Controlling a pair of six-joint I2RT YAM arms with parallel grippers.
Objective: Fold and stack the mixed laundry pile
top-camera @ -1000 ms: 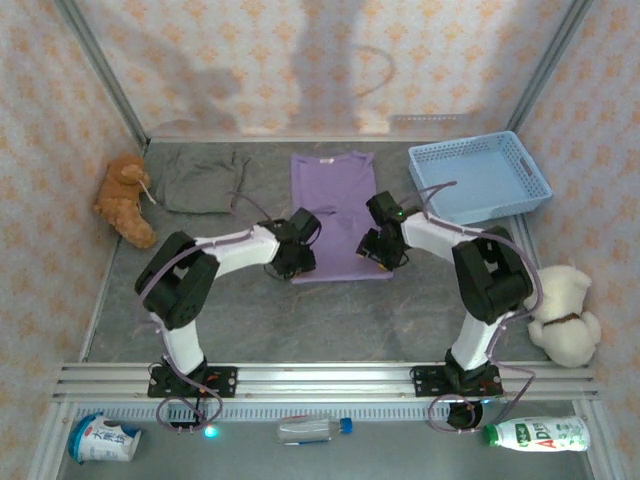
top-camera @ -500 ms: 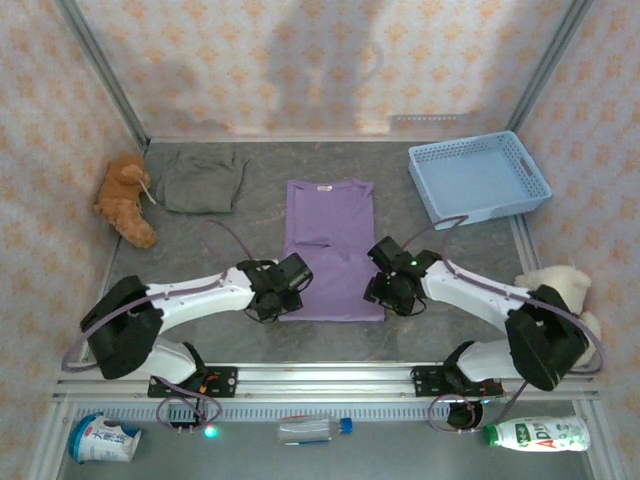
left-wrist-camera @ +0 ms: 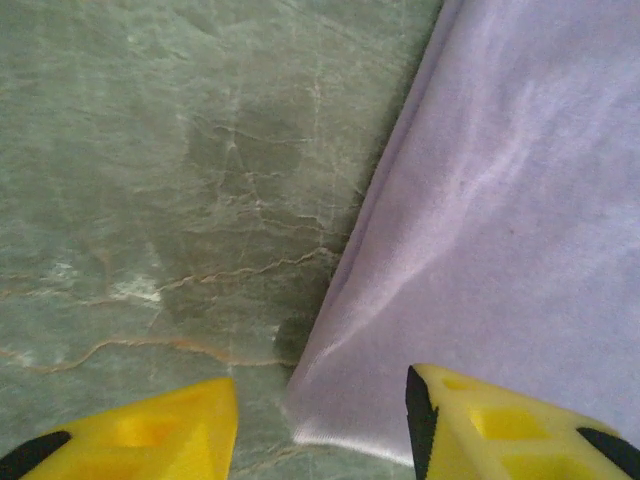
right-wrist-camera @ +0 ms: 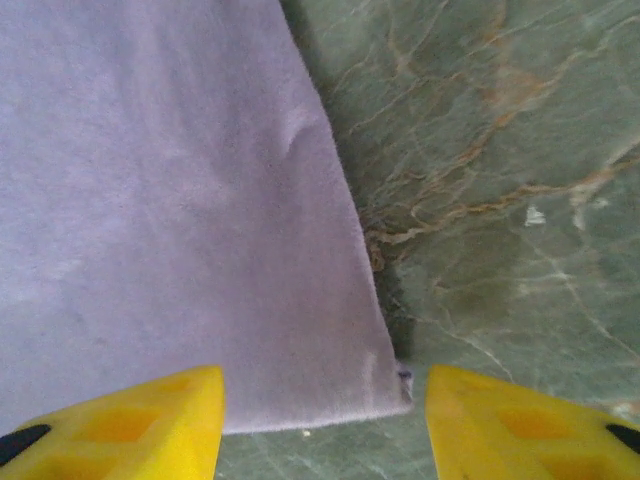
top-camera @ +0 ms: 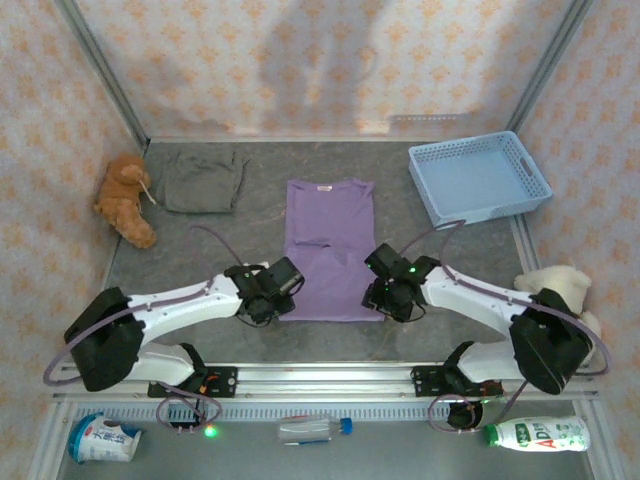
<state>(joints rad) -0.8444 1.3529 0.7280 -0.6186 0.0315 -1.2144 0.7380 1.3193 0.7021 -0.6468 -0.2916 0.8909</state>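
So far: the lavender-purple short-sleeved cloth shirt (top-camera: 330,250) is lying flat at the middle of the grey-green marbled table top (top-camera: 180,245). It is showing as a long strip with no sleeve sticking out, so it is judged partly folded, with the crosswise fold not yet made.
Remaining: the grey-brown trouser-like cloth piece (top-camera: 203,180) is lying bunched at the far left, well apart from the shirt. Whether it is folded cannot be told, and nothing is stacked yet.
Container: the light blue lattice plastic basket (top-camera: 475,180) is standing at the far right, holding nothing.
Left side: the left gripper (left-wrist-camera: 318,395) is hovering over the shirt's near left corner (left-wrist-camera: 520,220). Its jaws are standing apart, one over bare table and one over cloth, clamping nothing.
Right side: the right gripper (right-wrist-camera: 320,385) is straddling the near right corner (right-wrist-camera: 150,200) the same way, jaws apart and gripping nothing.
Judgement: both grippers are looking placed to pinch the near hem and carry it toward the collar.
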